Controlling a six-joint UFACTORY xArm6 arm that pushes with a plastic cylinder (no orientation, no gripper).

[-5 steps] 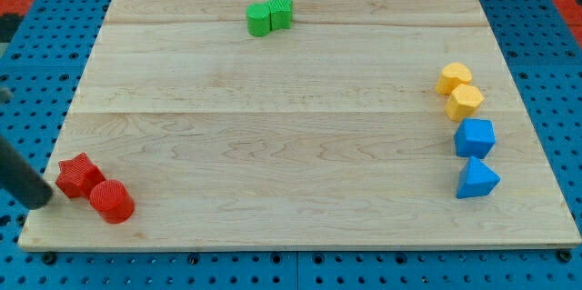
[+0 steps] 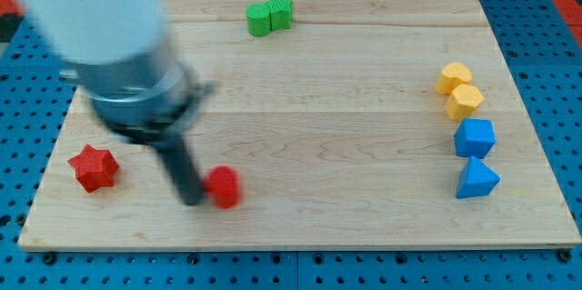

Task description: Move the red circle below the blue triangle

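Note:
The red circle [image 2: 224, 187] lies on the wooden board [image 2: 300, 126] at the lower left of centre. My tip [image 2: 193, 199] sits against its left side, blurred by motion. The blue triangle [image 2: 476, 180] lies far off at the view's right, near the bottom edge. The red circle is level with it but far to its left.
A red star [image 2: 95, 167] lies at the lower left. A blue cube [image 2: 475, 137] sits just above the blue triangle, with two yellow blocks [image 2: 460, 91] above that. Two green blocks [image 2: 269, 15] sit at the top. The arm's body [image 2: 118, 45] covers the upper left.
My tip has swept from the board's left edge to the right. The red circle has been pushed rightward, away from the red star, which shifted slightly.

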